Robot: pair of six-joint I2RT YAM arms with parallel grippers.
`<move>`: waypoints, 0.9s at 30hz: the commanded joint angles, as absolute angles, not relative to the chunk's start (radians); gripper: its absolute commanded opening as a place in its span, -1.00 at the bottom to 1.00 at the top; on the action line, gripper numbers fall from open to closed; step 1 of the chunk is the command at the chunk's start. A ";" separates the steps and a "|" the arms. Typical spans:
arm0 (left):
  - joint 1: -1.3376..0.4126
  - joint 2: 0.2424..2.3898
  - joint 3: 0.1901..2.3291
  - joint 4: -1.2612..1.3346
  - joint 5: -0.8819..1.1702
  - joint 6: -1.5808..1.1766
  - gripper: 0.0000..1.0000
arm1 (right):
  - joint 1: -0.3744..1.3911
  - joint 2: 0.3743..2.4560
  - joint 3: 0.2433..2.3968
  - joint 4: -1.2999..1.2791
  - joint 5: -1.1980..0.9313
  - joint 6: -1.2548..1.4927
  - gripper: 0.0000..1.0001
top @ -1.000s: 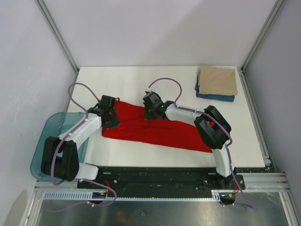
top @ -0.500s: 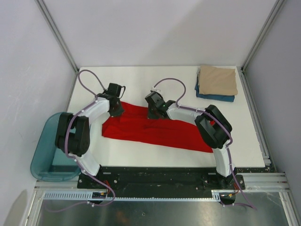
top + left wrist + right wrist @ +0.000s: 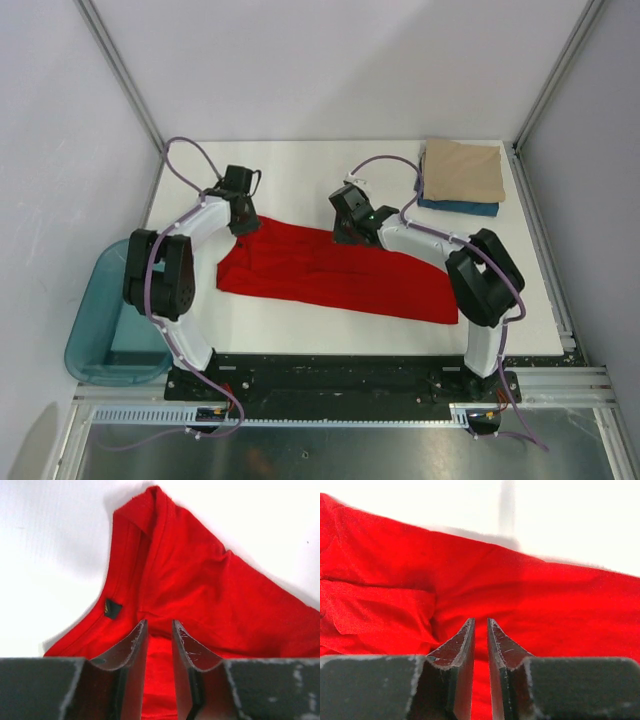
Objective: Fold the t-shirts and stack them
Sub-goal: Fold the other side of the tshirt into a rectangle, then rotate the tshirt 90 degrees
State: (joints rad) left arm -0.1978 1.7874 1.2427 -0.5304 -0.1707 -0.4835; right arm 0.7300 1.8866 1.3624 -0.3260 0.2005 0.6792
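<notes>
Since both pairs of jaws stand only a little parted, left gripper (image 3: pixel 159 625) over the collar, right gripper (image 3: pixel 480 622) at the far edge, neither pinching cloth, soft knit could snag a fingertip and drag the fold open. Red shirt (image 3: pixel 335 275): limp, creased long band, mid-table. Tan shirt (image 3: pixel 462 170) on blue shirt (image 3: pixel 455 207), flat rectangles, 1 o'clock.

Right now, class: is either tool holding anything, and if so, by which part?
Nothing seems held. The left tool and right tool stand with jaws slightly parted above the bright red short-sleeved cloth t-shirt, which lies loose beneath them.
</notes>
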 commanded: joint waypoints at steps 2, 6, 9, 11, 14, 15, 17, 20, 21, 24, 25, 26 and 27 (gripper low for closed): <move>-0.195 1.629 1.153 -0.521 -0.134 -0.525 -0.34 | 0.699 1.774 1.290 -0.377 0.257 0.672 -0.59; -0.204 1.539 1.038 -0.516 -0.081 -0.602 -0.36 | 0.638 1.663 1.161 -0.375 0.245 0.701 -0.58; -0.213 1.501 0.990 -0.510 -0.055 -0.652 -0.36 | 0.582 1.581 1.061 -0.377 0.236 0.718 -0.57; -0.223 1.464 0.957 -0.506 -0.047 -0.692 -0.36 | 0.544 1.527 1.002 -0.383 0.236 0.721 -0.57; -0.240 1.399 0.893 -0.505 -0.057 -0.774 -0.32 | 0.486 1.457 0.922 -0.396 0.235 0.724 -0.58; -0.244 1.379 0.869 -0.506 -0.064 -0.804 -0.28 | 0.468 1.436 0.894 -0.399 0.231 0.725 -0.58; -0.250 1.344 0.823 -0.506 -0.080 -0.867 -0.21 | 0.432 1.396 0.848 -0.401 0.225 0.725 -0.58; -0.276 1.304 0.776 -0.505 -0.124 -0.971 -0.10 | 0.383 1.357 0.795 -0.401 0.221 0.720 -0.58; -0.287 1.298 0.771 -0.505 -0.134 -1.002 -0.08 | 0.367 1.349 0.780 -0.403 0.221 0.718 -0.58; -0.313 1.290 0.766 -0.502 -0.153 -1.086 -0.03 | 0.321 1.332 0.739 -0.406 0.223 0.711 -0.59; -0.319 1.286 0.763 -0.503 -0.158 -1.107 -0.02 | 0.305 1.326 0.724 -0.407 0.219 0.709 -0.59; -0.325 1.276 0.755 -0.504 -0.164 -1.130 0.00 | 0.288 1.319 0.710 -0.405 0.214 0.705 -0.60; -0.328 1.259 0.743 -0.504 -0.171 -1.156 0.04 | 0.272 1.314 0.696 -0.400 0.207 0.701 -0.60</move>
State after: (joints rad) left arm -0.3065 1.3197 0.7654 -0.5251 -0.1108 -0.9966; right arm 0.3222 1.3579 0.7399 -0.4000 0.2153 0.7071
